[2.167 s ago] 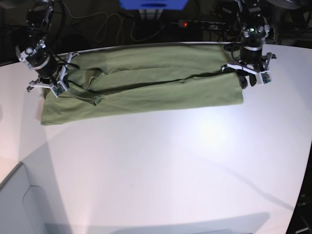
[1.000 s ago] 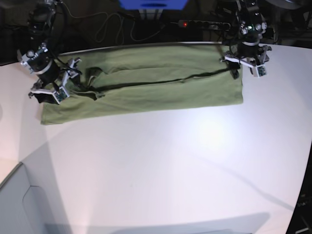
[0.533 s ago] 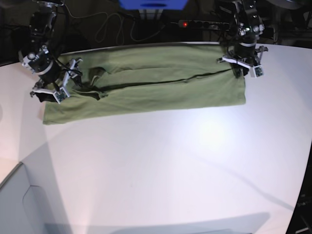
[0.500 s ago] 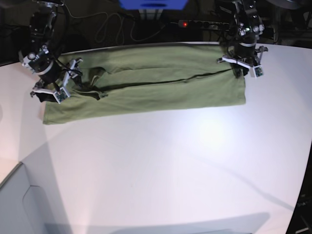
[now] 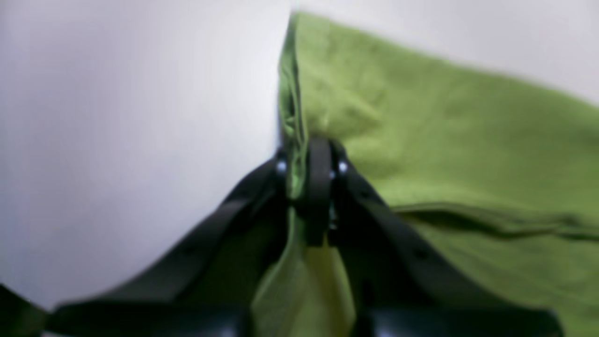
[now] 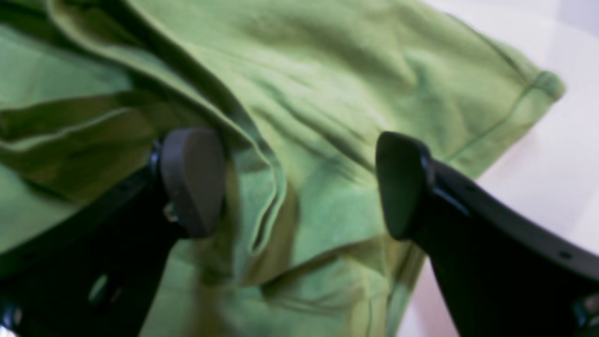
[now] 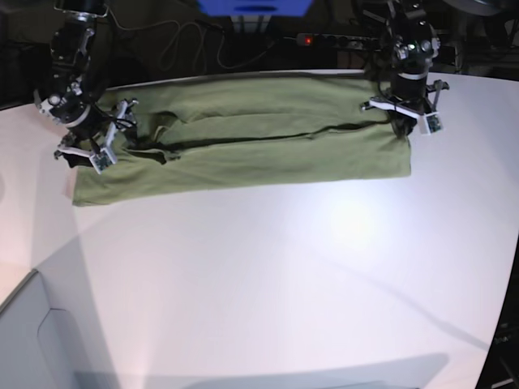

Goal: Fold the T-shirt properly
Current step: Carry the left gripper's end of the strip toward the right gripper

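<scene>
The olive-green T-shirt lies folded lengthwise in a long band across the far part of the white table. My left gripper is at the shirt's right end. In the left wrist view it is shut on a bunched edge of the T-shirt. My right gripper is at the shirt's left end. In the right wrist view it is open, with one finger on each side of a crease of the T-shirt. It holds nothing.
A power strip with a red light, cables and a blue object lie behind the table's far edge. A grey panel sits at the near left corner.
My left gripper has shifted along the shirt's right end, and that end now reaches slightly further right. My right gripper has moved a little toward the right.
</scene>
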